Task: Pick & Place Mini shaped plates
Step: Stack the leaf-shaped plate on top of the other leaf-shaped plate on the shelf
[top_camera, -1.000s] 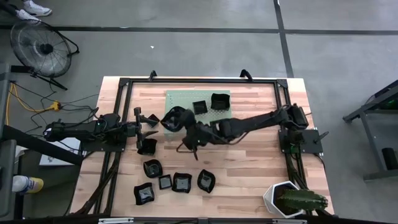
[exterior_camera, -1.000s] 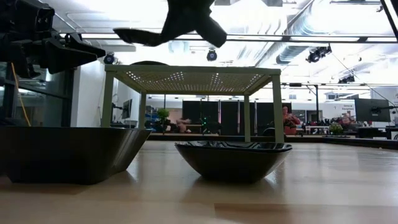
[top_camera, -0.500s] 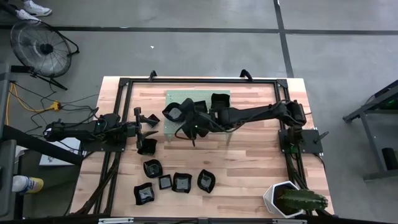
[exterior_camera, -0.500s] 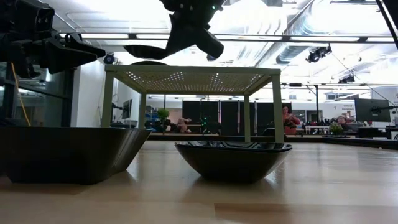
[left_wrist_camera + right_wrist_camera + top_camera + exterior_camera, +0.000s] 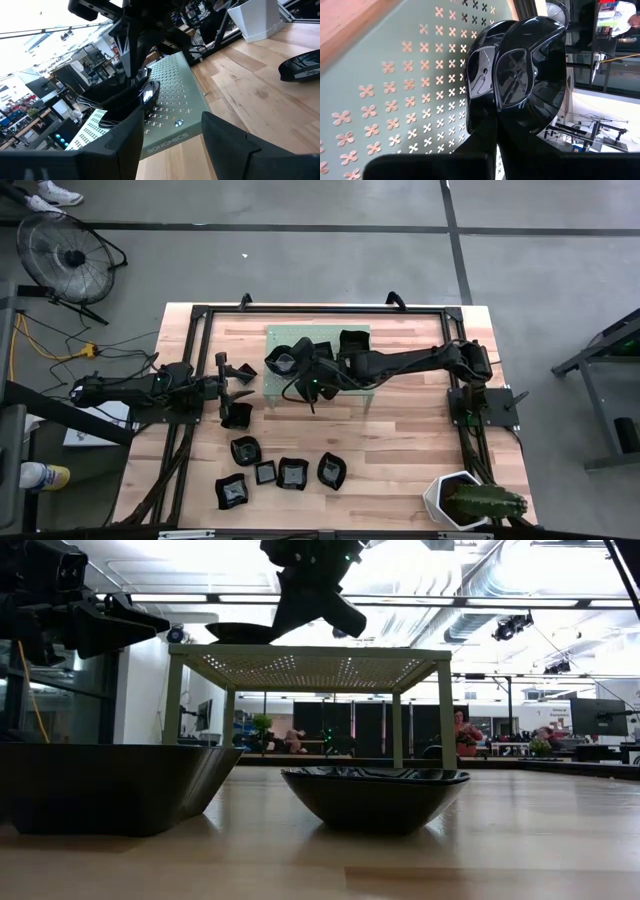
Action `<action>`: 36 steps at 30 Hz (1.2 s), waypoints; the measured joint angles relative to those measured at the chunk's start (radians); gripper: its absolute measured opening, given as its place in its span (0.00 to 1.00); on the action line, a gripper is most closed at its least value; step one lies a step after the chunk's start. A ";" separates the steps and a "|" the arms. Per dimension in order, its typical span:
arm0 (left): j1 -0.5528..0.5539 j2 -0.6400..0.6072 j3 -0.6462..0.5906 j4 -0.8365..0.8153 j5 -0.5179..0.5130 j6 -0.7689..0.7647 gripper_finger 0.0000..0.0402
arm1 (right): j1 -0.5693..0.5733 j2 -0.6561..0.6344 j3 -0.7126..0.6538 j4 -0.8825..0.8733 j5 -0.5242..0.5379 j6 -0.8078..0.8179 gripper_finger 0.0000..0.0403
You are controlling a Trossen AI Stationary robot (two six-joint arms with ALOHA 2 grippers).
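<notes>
Above green shelf (image 5: 285, 338): right gripper (image 5: 300, 372) pinching glossy black rounded plate (image 5: 285, 362).

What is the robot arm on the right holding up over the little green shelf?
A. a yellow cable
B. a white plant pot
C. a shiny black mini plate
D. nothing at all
C: the right gripper is shut on a glossy black mini plate, carried just above the perforated green shelf.
</notes>
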 joint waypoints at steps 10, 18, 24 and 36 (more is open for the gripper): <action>0.000 0.000 0.000 0.000 0.000 0.000 0.48 | -0.005 0.000 0.000 -0.015 0.000 0.011 0.04; 0.000 0.000 0.000 0.000 0.000 0.000 0.48 | -0.005 0.001 0.000 -0.027 -0.029 0.027 0.05; 0.000 0.000 0.000 0.000 0.000 0.000 0.48 | -0.005 0.001 0.000 -0.027 -0.034 0.027 0.07; 0.000 0.000 0.000 0.000 0.000 0.000 0.48 | -0.005 0.001 -0.001 -0.027 0.003 0.027 0.21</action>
